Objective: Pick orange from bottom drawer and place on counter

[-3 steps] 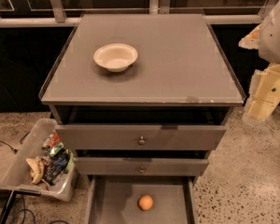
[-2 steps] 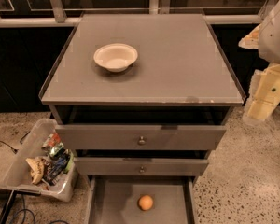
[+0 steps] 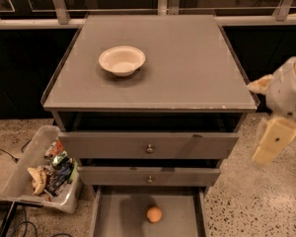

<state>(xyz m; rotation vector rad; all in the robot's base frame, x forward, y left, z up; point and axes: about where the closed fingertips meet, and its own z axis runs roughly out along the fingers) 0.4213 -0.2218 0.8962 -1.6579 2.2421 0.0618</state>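
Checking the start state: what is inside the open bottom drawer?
Only a small round orange fruit lies on the flat floor of the grey bottom drawer. Its back part is hidden under the drawer above. The robot's cream hand hangs right of the cabinet.

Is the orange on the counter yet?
No, the orange lies in the open bottom drawer; the gripper hangs right of the counter.
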